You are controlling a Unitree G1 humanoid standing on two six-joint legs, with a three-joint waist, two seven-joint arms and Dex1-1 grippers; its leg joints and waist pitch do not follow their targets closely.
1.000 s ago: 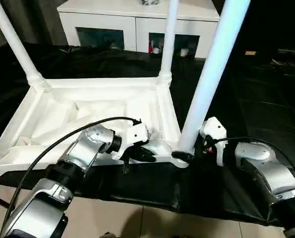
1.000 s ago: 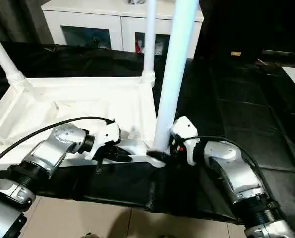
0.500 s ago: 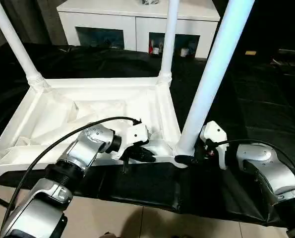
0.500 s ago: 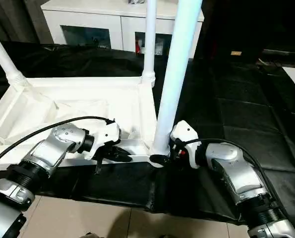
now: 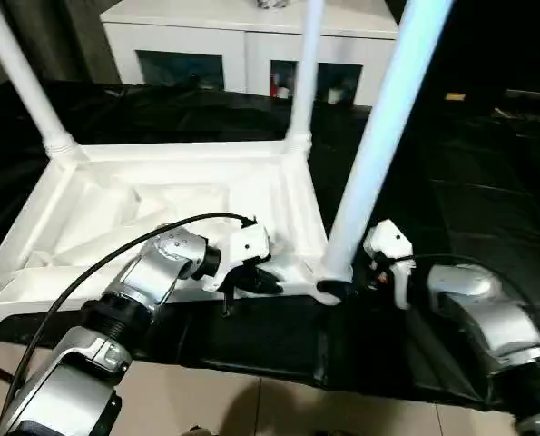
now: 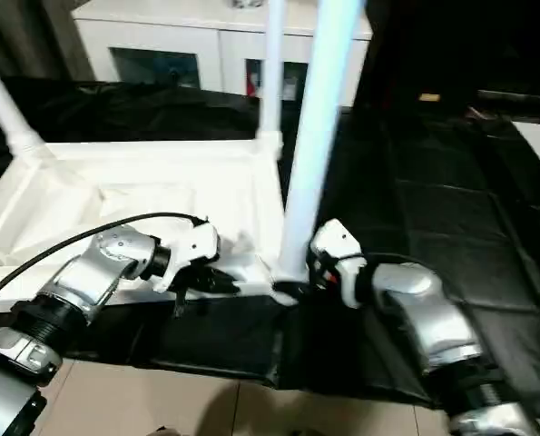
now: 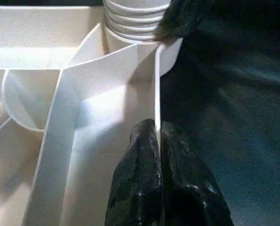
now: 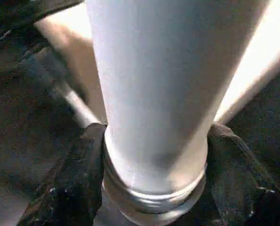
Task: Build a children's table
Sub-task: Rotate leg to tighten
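Observation:
The white tabletop (image 5: 161, 195) lies upside down on black cloth, ribbed underside up. Two white legs (image 5: 303, 64) (image 5: 20, 77) stand upright in its far corner sockets. A third leg (image 5: 378, 136) rises from the near right corner socket. My right gripper (image 5: 338, 289) is shut on this leg's flared base (image 8: 149, 117), one black finger (image 8: 78, 174) on each side. My left gripper (image 7: 157, 129) is shut on the tabletop's thin near rim (image 7: 156, 84), just left of that corner.
A white cabinet (image 5: 251, 45) with dark glass doors stands behind the work surface. Black cloth (image 5: 451, 182) covers the surface to the right of the tabletop. Its front edge drops to a tiled floor (image 5: 251, 409) near my forearms.
The whole picture has shifted a little. Both grippers keep their holds, and the near right leg's lean has varied slightly.

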